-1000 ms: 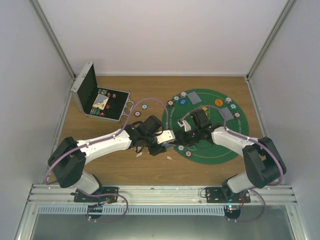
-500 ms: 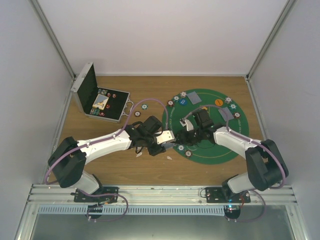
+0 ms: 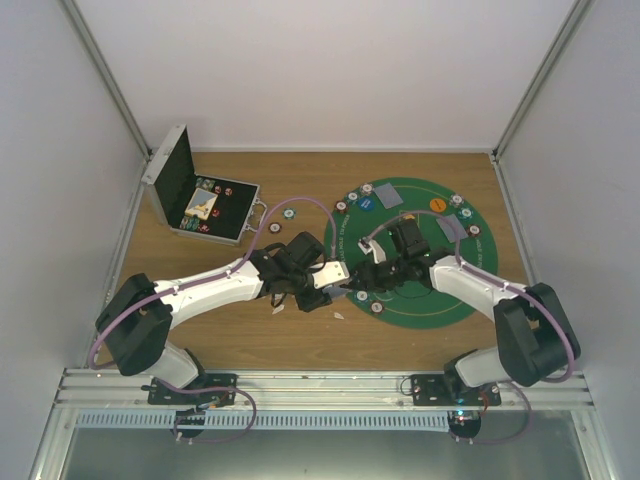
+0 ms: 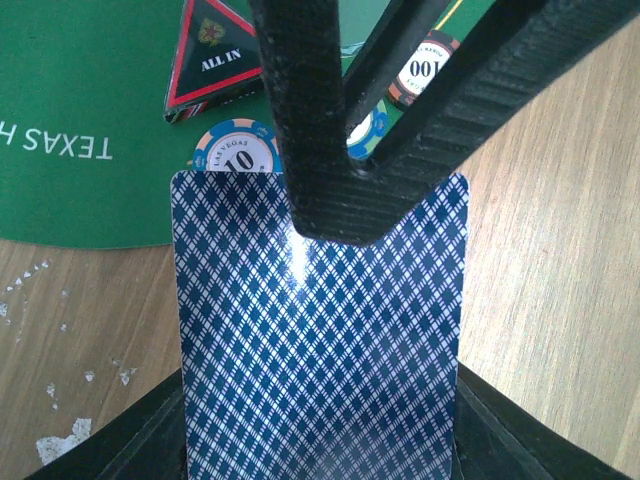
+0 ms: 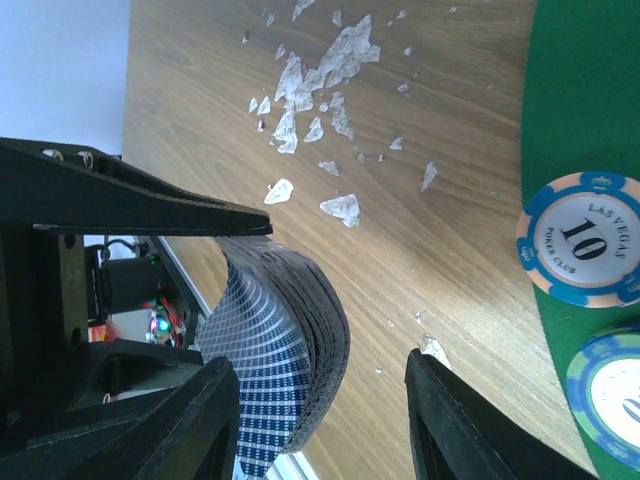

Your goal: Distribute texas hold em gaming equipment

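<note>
The left tool (image 4: 335, 205) pinches blue-backed playing cards (image 4: 320, 350) at the left edge of the green mat (image 4: 80, 120) marked "TEXAS". The right tool (image 5: 320, 400) is spread around them. Nearby lie a "LAS VEGAS 10" chip (image 5: 582, 238) and an "ALL IN" token (image 4: 212, 50).

A wooden table (image 3: 300, 345) with pale brown grain fills the floor of the booth. Plain white walls (image 3: 330, 70) stand behind it and at both its sides. Slim metal posts (image 3: 108, 80) rise from its back corners. A metal rail (image 3: 320, 383) runs along its near edge, with a grille (image 3: 320, 420) just outside that. White scraps (image 5: 322, 70) litter the wood. The light is even and the shadows soft.
</note>
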`<state>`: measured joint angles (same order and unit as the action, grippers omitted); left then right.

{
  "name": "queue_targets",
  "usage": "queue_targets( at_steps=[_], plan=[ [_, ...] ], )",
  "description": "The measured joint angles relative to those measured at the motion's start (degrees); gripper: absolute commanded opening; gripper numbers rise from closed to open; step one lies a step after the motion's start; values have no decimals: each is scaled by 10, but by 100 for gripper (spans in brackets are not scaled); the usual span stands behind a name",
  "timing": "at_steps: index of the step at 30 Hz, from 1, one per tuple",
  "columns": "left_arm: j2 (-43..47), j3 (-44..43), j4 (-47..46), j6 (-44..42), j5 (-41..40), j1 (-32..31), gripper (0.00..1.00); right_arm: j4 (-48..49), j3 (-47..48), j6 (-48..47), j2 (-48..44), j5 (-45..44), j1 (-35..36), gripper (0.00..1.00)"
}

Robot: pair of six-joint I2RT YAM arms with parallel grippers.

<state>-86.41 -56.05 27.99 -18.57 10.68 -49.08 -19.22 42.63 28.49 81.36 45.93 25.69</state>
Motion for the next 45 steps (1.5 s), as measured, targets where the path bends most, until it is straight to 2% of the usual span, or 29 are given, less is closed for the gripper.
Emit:
queue_targets(
  at_steps=[9, 22, 33, 38, 45],
  plan=[
    [0, 0, 1, 0, 0, 0, 57, 1, 7, -6, 31, 4, 17, 42],
    [0, 1, 1, 0, -1, 0, 57, -6, 12, -7, 33, -9, 3, 32],
    [0, 1, 1, 0, -1, 0, 57, -5, 12, -17, 30, 11, -3, 19],
    [0, 1, 0, 0, -1, 0, 57, -8, 12, -22, 20, 11, -6, 9],
    [0, 1, 0, 0, -2, 0, 57, -16, 11, -22, 4, 11, -15, 1]
  ],
)
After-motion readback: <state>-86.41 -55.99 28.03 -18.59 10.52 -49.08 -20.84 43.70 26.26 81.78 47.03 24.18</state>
